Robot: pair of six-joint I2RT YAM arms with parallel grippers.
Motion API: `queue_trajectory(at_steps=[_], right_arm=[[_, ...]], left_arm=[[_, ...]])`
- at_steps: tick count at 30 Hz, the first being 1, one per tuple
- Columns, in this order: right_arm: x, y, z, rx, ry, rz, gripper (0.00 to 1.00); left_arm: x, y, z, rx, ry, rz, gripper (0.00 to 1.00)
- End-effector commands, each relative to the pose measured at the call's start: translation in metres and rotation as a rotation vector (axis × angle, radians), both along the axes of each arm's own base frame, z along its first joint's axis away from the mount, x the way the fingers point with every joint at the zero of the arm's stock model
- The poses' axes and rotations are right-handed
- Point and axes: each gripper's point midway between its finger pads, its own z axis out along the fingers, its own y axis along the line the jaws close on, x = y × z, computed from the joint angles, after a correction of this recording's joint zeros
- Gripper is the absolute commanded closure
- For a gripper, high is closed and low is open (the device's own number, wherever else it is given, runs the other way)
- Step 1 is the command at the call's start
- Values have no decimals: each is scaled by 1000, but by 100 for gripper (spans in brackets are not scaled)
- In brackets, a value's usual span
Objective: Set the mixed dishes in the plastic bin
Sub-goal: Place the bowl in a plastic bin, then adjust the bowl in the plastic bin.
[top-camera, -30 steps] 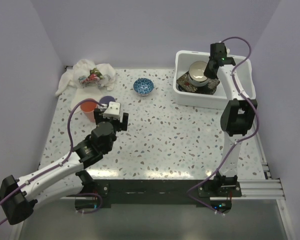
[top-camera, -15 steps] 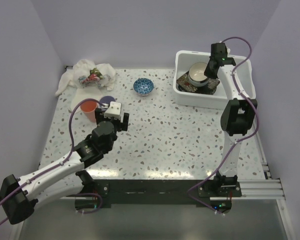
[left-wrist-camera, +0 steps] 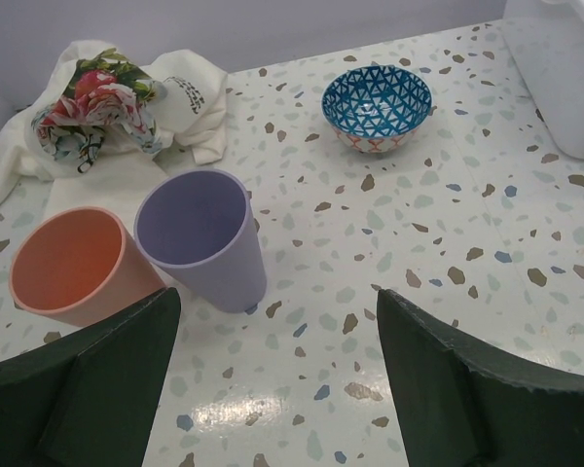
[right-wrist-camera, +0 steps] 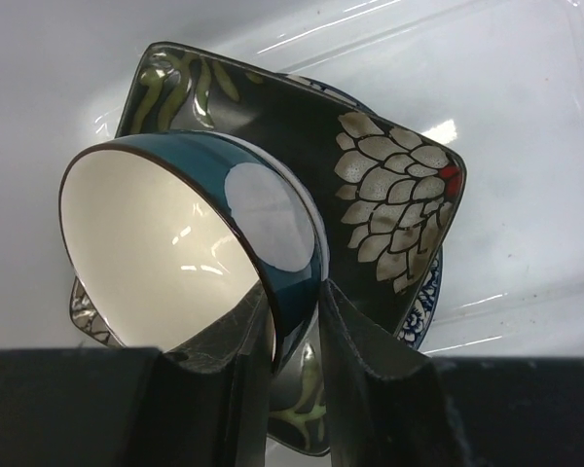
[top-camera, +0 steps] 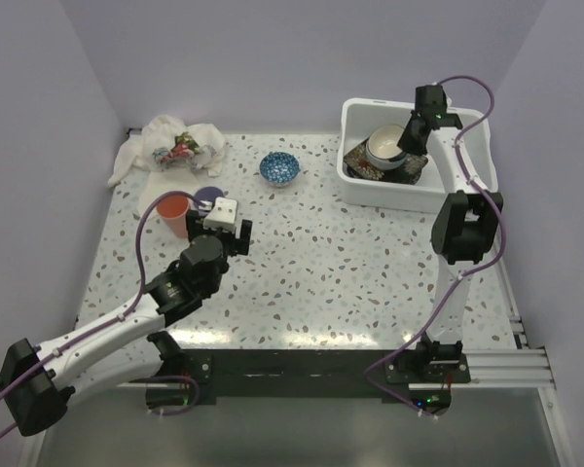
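Your right gripper is partly open around the rim of a teal, cream-lined ceramic bowl, which tilts over the dark floral square plate inside the large white plastic bin. Your left gripper is spread wide over the speckled table, just short of the purple plastic cup and the orange plastic cup. A small blue-patterned bowl sits beyond them.

We see bright, even light from above in every view, with only soft shadows. Glare whitens the terrazzo table at the lower middle of the top and left wrist views. In the right wrist view, streaks glint on the plastic bin at upper right and inside the teal bowl. The bottom foreground there is dark and blurred.
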Motion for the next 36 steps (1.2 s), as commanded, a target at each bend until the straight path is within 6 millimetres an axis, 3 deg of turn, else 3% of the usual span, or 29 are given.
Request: queue_trajectory(at_steps=[1, 2, 11, 15, 19, 28, 36], right_arm=[[14, 14, 26, 138, -111, 3, 78], [14, -1, 24, 153, -114, -25, 78], [13, -6, 38, 145, -138, -26, 52], [13, -5, 38, 144, -135, -14, 50], [13, -4, 32, 147, -125, -16, 58], [13, -5, 39, 149, -137, -17, 95], [8, -3, 46, 168, -119, -18, 100]], left_arm=[[4, -1, 16, -39, -36, 3, 14], [4, -2, 16, -38, -35, 0, 14], [5, -3, 15, -37, -29, -6, 14], [5, -4, 14, -35, -24, -10, 14], [5, -3, 14, -33, -23, -5, 14], [6, -5, 13, -31, -17, -11, 14], [6, -7, 11, -26, -10, -17, 15]])
